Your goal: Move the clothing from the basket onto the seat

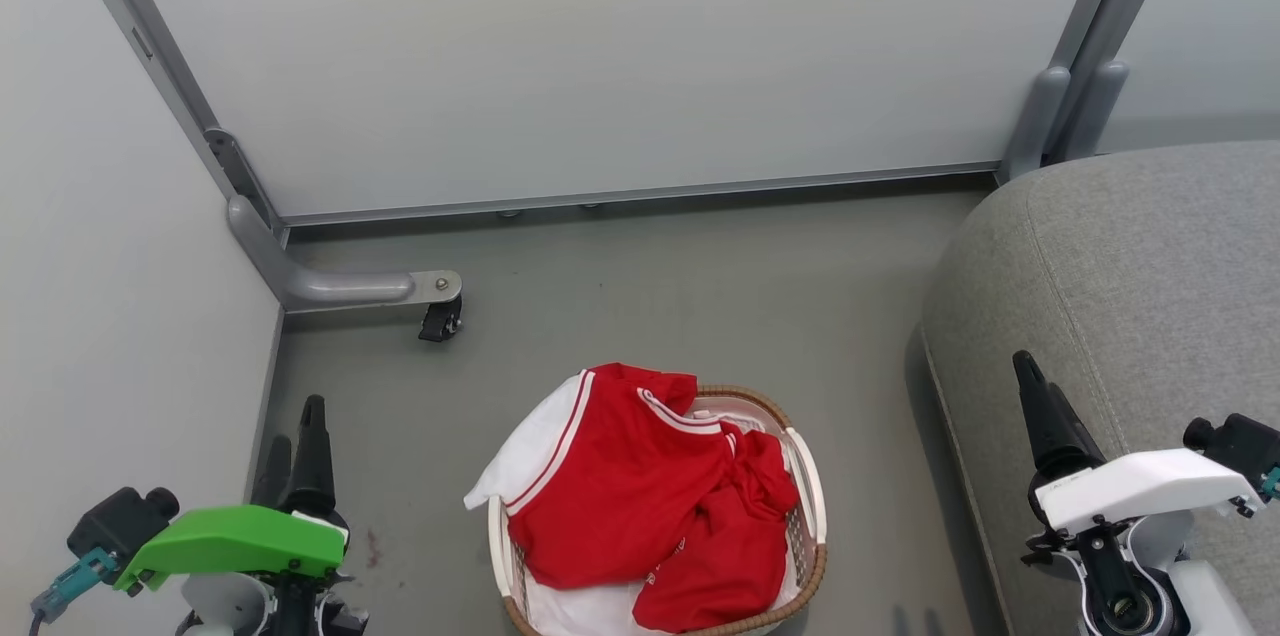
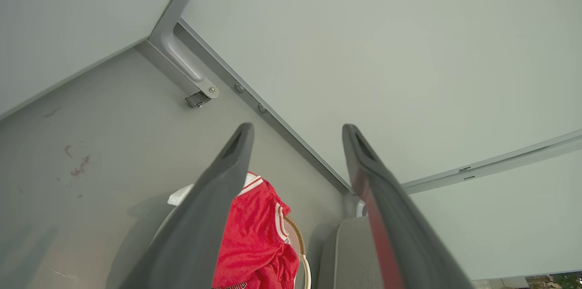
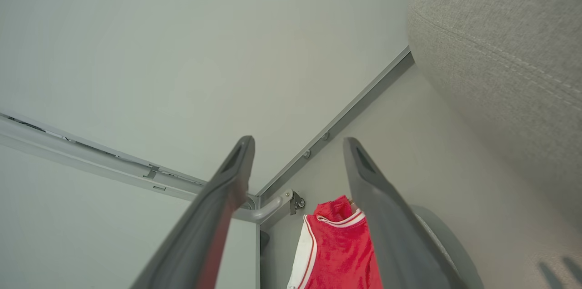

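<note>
The clothing (image 1: 620,476), red with white panels and striped trim, is heaped in the basket (image 1: 812,491), which stands on the floor at the bottom centre of the head view; a white part hangs over its left rim. To the right rises the grey seat (image 1: 1150,296). My left gripper (image 1: 297,426) is open and empty at the lower left, apart from the basket. My right gripper (image 1: 1030,371) is open and empty in front of the seat's edge. In the left wrist view, the left gripper (image 2: 298,127) frames the clothing (image 2: 254,234) and seat (image 2: 350,252). The right gripper (image 3: 298,140) shows the clothing (image 3: 341,248) and seat (image 3: 500,52).
Pale partition panels (image 1: 600,56) on grey frames close off the back and left. A grey frame foot with a black caster (image 1: 440,316) juts onto the grey floor (image 1: 680,286) to the basket's far left. The floor between the basket and the seat is narrow.
</note>
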Motion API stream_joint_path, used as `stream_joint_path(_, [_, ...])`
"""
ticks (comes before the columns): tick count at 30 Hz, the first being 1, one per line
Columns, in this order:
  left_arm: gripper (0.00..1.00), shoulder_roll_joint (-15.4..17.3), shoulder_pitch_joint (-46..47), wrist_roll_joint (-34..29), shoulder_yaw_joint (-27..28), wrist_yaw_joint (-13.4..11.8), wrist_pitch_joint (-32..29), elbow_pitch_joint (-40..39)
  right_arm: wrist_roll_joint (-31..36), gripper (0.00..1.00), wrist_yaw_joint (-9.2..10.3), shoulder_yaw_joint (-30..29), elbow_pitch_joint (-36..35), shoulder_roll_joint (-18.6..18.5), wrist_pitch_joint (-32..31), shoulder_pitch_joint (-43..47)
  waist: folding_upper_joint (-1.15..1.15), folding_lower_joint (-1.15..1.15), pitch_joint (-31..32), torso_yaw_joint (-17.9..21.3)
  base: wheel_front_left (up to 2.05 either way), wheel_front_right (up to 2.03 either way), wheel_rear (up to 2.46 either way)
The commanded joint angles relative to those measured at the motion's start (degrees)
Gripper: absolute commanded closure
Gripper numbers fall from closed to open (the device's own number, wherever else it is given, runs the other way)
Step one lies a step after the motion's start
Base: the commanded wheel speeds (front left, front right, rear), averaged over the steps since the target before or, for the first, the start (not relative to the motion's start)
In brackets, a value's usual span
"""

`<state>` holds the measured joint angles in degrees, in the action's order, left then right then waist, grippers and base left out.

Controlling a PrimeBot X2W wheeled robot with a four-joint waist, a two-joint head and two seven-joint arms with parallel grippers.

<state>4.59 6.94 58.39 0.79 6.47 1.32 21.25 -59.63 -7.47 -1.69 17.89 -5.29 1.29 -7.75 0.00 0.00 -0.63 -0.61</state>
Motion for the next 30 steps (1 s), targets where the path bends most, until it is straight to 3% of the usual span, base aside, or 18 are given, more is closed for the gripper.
stream_joint_path(1, [0.00,0.9,2.5,-2.5,-0.4,-0.4,0.6,-0.3,2.4,0.00,-0.02,0.1,-0.5,-0.7,0.7,-2.0,0.00,0.00,0.0,0.0,0.00,0.00,0.00])
stream_joint_path(30, [0.00,2.8,4.8,-24.4,-5.1,-2.2,6.0,3.5,28.1,0.00,-0.02,1.2,2.9,-1.7,6.0,-4.6,0.00,0.00,-1.2,-0.4,0.00,0.00,0.00])
